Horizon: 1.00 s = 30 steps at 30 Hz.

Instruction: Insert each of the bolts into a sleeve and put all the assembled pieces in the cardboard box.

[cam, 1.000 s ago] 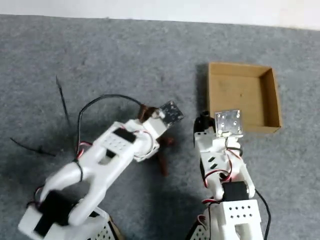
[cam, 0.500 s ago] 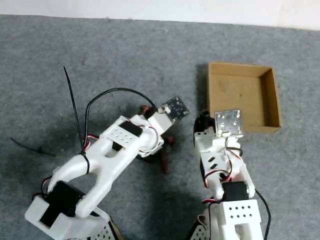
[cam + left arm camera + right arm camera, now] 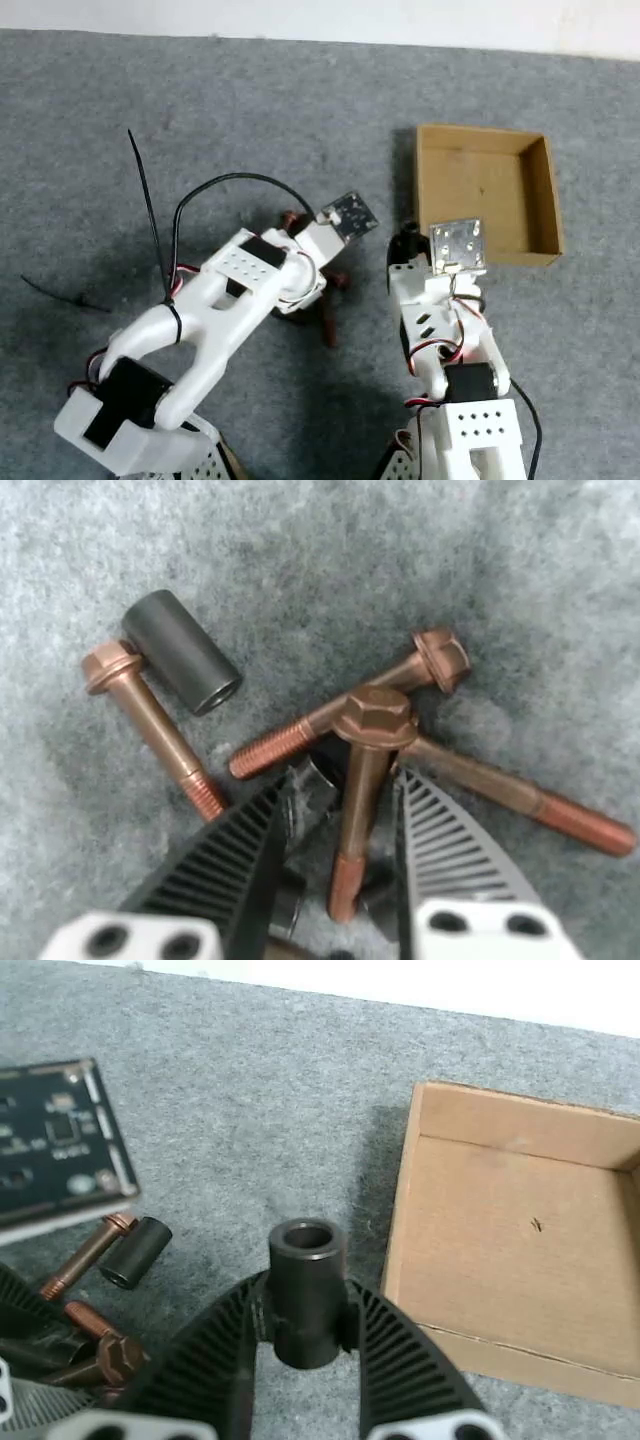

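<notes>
Left wrist view: the left gripper (image 3: 345,777) had its fingers (image 3: 235,865) apart, one on each side of a copper bolt (image 3: 375,718). A gap showed on both sides of the shank, so nothing was clamped. The bolt's hex head pointed away from the gripper base and sat over the spot where a second bolt (image 3: 290,738) and a third bolt (image 3: 520,798) met. A fourth bolt (image 3: 150,720) lay farther out, just beside a loose sleeve (image 3: 180,650) on its side.

Right wrist view: the right gripper (image 3: 307,1312) had its fingers (image 3: 395,1350) closed on a dark sleeve (image 3: 305,1260). The sleeve was held upright, bore open upward, its top clear of the fingertips. The cardboard box (image 3: 520,1125) stood near it.

High view: the bolts (image 3: 327,318) lay on the grey carpet (image 3: 300,100) near its middle, between the two arms. The cardboard box (image 3: 480,195) sat toward the carpet's far right.
</notes>
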Motion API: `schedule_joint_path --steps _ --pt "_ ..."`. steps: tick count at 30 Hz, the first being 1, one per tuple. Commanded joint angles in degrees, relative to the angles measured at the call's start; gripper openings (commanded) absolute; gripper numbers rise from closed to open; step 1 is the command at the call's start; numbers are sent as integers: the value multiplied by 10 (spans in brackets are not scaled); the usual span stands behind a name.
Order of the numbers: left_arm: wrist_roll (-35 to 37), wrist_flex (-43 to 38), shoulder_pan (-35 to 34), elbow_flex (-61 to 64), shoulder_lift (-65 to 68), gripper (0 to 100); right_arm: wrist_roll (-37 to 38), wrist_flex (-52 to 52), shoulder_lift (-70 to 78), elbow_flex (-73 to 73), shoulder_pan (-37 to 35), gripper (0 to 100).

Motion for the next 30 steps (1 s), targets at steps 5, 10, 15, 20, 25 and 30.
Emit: schedule_joint_path --steps 5,10,15,20,25,30 --pt "-2 14 -7 -13 7 157 -4 -11 -11 -5 5 5" --pt "-3 18 -7 -13 7 101 -3 -13 -13 7 5 5" --pt "-18 22 -7 -10 7 15 -3 -13 -13 8 5 5" --pt "-18 19 -7 6 0 7 -2 -14 -13 9 5 5" --pt "-18 19 -9 30 -62 7 -2 -58 -13 32 5 5" --pt "-16 -36 -9 150 -218 7 -2 -153 -13 69 5 5"
